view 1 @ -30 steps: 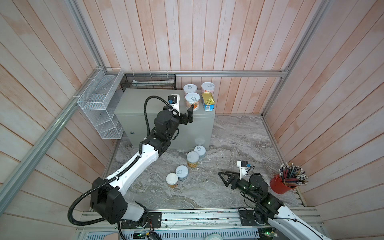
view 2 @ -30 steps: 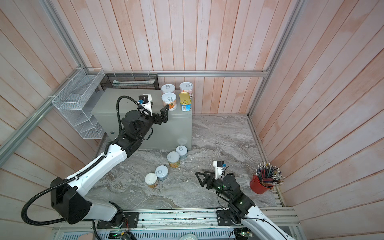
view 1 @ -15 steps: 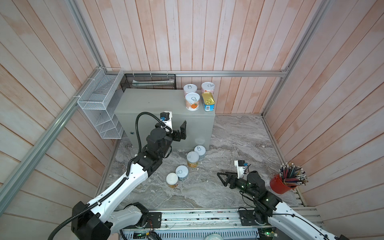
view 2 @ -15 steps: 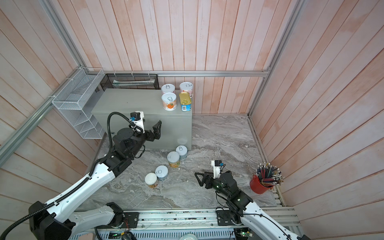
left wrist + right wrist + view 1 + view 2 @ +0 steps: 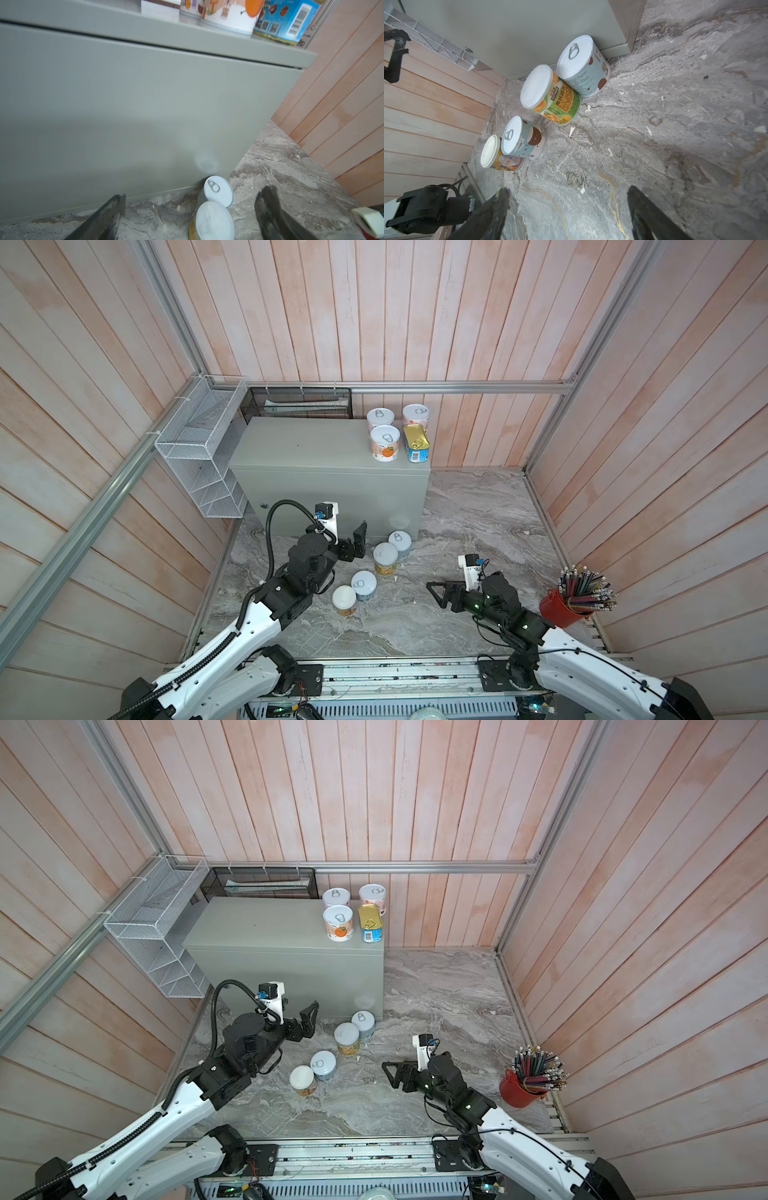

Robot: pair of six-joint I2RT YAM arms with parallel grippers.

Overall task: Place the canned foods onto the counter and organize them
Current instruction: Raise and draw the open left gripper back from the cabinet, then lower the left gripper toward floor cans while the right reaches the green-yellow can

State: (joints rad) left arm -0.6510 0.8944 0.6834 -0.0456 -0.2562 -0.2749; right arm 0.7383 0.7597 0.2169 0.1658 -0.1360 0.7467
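At the right end of the surface (image 5: 307, 448), three cans (image 5: 385, 442) stand upright beside the blue tin (image 5: 416, 442), whose long axis runs front to back. On the marble floor (image 5: 478, 522), four cans (image 5: 385, 556) stand upright. The left claw (image 5: 360, 541) and right claw (image 5: 435, 595) gape wide, empty.

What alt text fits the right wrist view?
Two blue pull-tab cans, a yellow-peach can and an orange-label can stand in a loose row on the marble floor near the grey metal box. The open, empty right gripper frames the foreground.
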